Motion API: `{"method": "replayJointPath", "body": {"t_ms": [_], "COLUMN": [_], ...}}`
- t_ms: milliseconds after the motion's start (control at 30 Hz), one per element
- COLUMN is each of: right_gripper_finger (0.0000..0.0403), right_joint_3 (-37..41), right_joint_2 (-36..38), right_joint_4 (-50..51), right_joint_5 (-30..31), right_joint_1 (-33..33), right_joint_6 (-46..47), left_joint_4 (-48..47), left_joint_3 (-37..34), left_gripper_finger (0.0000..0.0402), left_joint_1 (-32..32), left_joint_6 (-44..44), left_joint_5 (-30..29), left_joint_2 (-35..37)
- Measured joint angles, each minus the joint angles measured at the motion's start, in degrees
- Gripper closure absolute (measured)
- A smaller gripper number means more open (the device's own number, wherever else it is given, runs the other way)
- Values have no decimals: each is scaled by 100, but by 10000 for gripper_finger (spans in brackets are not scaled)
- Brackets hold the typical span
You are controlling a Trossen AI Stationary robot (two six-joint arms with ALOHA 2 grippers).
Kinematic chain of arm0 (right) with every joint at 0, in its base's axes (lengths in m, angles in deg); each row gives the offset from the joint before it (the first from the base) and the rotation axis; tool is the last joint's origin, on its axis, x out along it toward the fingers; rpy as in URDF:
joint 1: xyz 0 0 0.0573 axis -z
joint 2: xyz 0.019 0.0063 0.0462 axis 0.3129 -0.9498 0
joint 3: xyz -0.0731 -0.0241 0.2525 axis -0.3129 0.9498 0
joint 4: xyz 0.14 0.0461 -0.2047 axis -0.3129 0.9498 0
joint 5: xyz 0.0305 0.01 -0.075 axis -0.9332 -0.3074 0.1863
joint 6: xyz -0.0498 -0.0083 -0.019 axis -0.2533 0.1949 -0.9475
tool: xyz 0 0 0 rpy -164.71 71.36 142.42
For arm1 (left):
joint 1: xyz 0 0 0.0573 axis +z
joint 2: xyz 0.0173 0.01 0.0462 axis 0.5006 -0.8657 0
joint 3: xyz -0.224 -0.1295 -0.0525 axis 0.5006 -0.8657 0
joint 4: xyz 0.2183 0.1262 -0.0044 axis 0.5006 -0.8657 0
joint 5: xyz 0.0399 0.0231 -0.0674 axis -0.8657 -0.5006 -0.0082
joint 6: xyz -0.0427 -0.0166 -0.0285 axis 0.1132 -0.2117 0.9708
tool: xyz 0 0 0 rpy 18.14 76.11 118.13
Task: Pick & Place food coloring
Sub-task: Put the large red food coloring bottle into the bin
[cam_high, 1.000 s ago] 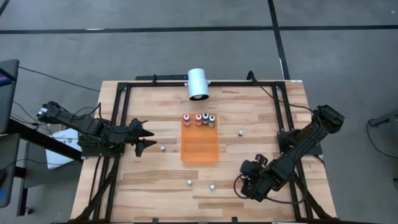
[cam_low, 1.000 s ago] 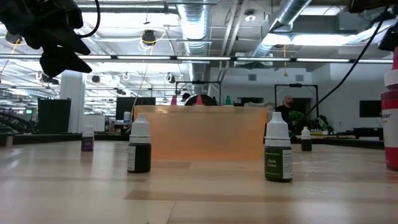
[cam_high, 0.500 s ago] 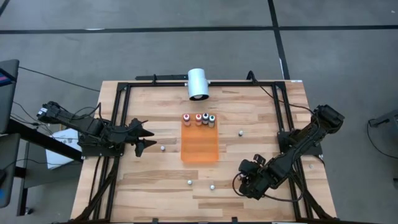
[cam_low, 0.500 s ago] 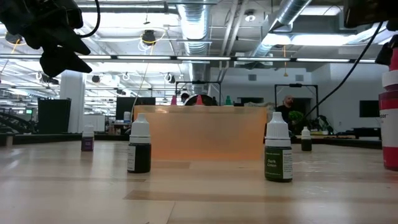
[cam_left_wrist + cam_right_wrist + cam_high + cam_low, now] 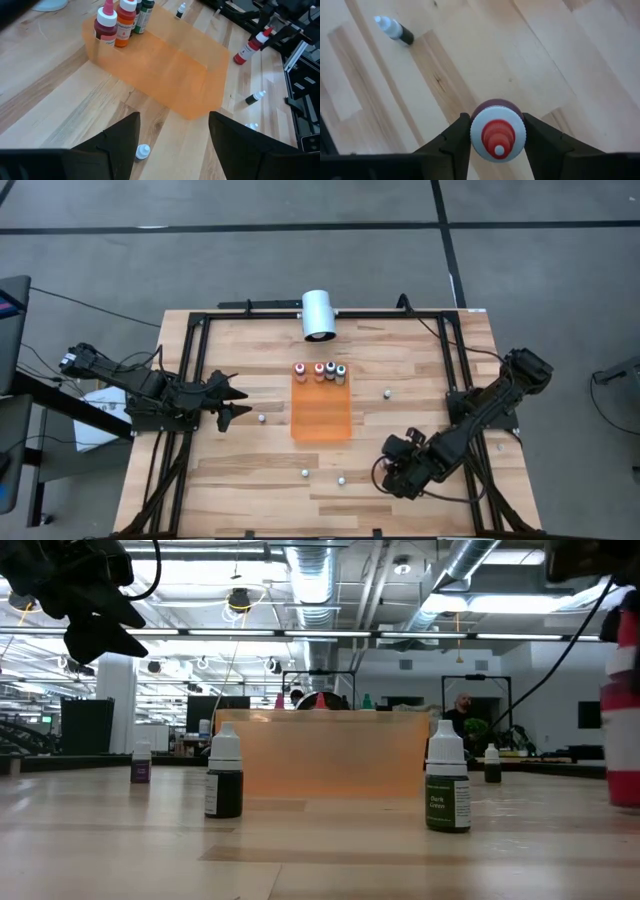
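The food coloring bottles are tiny. Several stand on the far edge of the orange mat point(image 5: 321, 415), among them a red one point(image 5: 106, 27). Others stand loose on the wood: one point(image 5: 262, 418) by the left gripper, two point(image 5: 305, 473) point(image 5: 341, 479) near the front, one point(image 5: 387, 393) right of the mat. My right gripper point(image 5: 395, 471) is at the near right of the table, shut on a red bottle point(image 5: 497, 135). My left gripper point(image 5: 232, 401) hovers open left of the mat, touching nothing. My right gripper pinches the red bottle at its white cap end point(image 5: 497, 125) between the two fingers point(image 5: 460, 137), one on each side. The fingers come from above, pointing down. The bottle hangs below them, slightly tilted point(image 5: 247, 49), and in the low view its base point(image 5: 625, 795) looks clear of the wood.
A big white cylinder point(image 5: 318, 315) lies at the far edge. A black frame point(image 5: 200, 330) runs along the table's left, far and right sides. One bottle point(image 5: 395, 30) stands upright near the right gripper. Bare wood shows between the mat and the near edge.
My right gripper has moved a little toward the table's left, carrying the red bottle with it; in the low view the bottle has shifted leftward. The left arm has kept still.
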Motion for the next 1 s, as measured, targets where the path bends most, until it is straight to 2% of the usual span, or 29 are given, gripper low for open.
{"method": "replayJointPath", "body": {"t_ms": [200, 433, 767, 1000], "right_gripper_finger": [266, 259, 260, 263], "right_joint_3": [-312, -1012, -2095, -2553], "right_joint_2": [0, 0, 4, 4], "right_joint_4": [24, 671, 765, 402], "right_joint_5": [-4, -50, 33, 28], "right_joint_1": [202, 527, 1307, 1999], "right_joint_6": [-458, -1181, -3075, -4333], "left_joint_4": [0, 0, 0, 0], "left_joint_3": [0, 0, 0, 0], "left_gripper_finger": [173, 173, 173, 173], "left_joint_1": [0, 0, 0, 0], "left_joint_6": [0, 0, -17, -21], "left_joint_5": [-2, -2, -2, 4], "left_joint_2": [1, 1, 2, 0]}}
